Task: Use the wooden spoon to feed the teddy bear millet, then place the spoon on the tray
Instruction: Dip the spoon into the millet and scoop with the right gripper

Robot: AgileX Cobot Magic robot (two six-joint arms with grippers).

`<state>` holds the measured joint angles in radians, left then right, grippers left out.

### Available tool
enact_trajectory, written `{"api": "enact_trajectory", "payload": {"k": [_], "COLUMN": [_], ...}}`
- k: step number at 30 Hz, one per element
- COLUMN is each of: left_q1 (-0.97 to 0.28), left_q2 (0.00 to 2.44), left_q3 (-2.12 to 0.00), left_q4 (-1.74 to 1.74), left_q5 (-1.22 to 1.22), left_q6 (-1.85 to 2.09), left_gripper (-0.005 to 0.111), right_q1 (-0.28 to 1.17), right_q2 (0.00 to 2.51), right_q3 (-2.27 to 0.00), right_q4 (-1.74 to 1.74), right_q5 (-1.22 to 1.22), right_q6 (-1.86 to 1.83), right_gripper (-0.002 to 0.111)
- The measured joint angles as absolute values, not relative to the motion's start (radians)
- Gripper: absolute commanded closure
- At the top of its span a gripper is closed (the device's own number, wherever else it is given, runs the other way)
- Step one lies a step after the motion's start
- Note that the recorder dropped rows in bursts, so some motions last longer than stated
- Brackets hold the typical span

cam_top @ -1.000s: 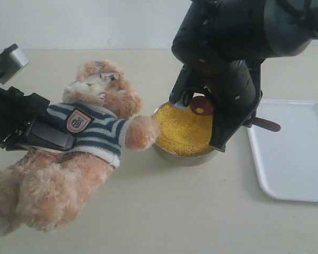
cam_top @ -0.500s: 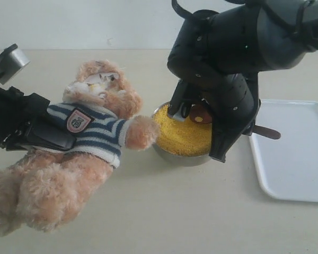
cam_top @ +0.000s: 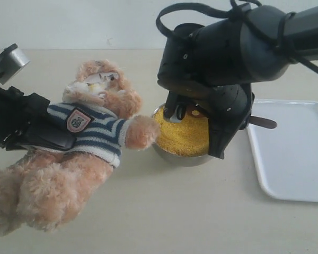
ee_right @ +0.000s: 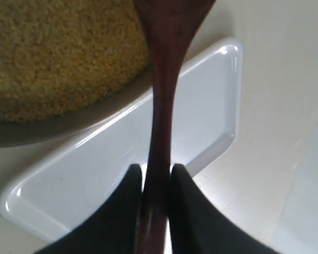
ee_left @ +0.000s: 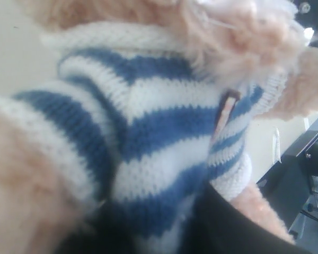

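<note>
Beige tabletop, pale wall: right claw clamps dark wooden spoon over yellow millet; left claw grips striped-shirted plush teddy bear.

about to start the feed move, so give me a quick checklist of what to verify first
1. right tool clamped on the wooden spoon handle: ok
2. spoon head over the millet: ok
3. grain loaded on the spoon: cannot tell, the arm hides the head
4. left tool gripping the teddy bear at its shirt: ok
5. tray has bare room for the spoon: ok
</note>
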<state>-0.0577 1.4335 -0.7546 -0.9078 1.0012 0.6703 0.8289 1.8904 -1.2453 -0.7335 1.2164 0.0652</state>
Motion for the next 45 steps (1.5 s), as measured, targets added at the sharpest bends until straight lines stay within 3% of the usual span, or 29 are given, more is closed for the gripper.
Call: {"api": "enact_trajectory", "payload": {"k": [6,34,45], "left_q1": [-0.058,-0.058,-0.058], "left_q2": [1.434,1.434,1.434], "left_q3": [-0.755,-0.755,-0.755], "left_q4": [-0.908,-0.906,-0.906], "left_q5": [1.001,1.003,1.003], "left_q6": [0.67,0.67,0.67], "left_gripper": [0.103,0.103,0.103], "right_q1": [0.933,0.941,1.024], "right_q2": [1.892,1.892,1.892], "right_q3": [-1.245,-1.131,-1.131], "right_q4": [-0.868,-0.847,-0.81], "right_q5": [1.216,1.215,1.219], "right_q6": [0.139,0.214,0.199], "right_gripper": [0.109,0.109,0.109]}}
